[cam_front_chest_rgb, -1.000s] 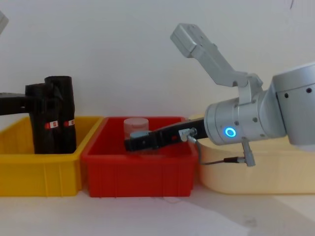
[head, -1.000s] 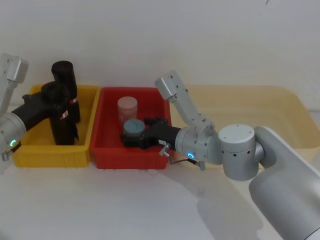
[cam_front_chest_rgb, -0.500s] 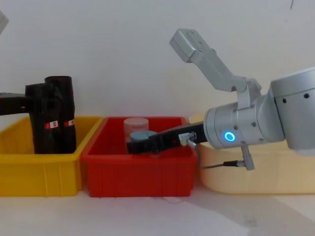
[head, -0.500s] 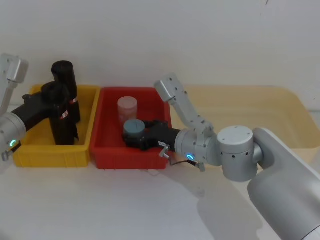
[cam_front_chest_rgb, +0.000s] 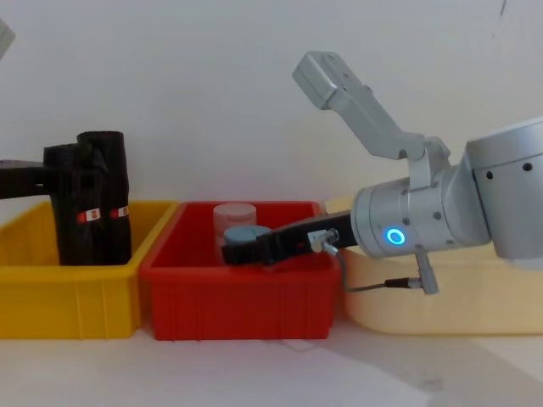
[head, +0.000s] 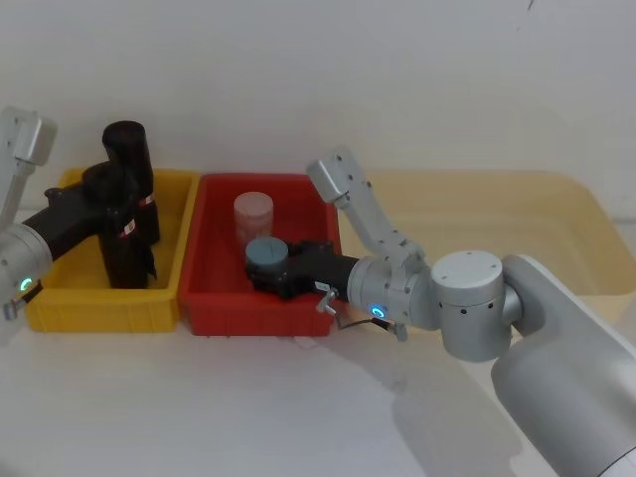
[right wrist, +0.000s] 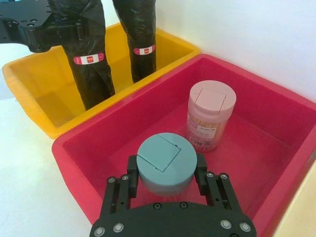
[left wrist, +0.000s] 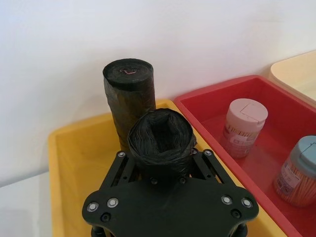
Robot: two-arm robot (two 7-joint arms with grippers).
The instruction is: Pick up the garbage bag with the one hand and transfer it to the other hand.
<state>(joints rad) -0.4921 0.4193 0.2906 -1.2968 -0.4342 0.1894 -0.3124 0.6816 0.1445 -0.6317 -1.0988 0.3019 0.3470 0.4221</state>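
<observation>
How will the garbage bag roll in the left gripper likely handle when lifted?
Probably fairly stiff: the garbage bag roll stands upright as a tight cylinder in the left gripper. Its crinkled plastic skin may dent or slip slightly in the grip. Being tall and narrow, it could tip if released in the yellow bin. The right gripper grips a blue-lidded jar.

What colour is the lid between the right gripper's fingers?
The lid is teal-blue; the right wrist view shows it best.
</observation>
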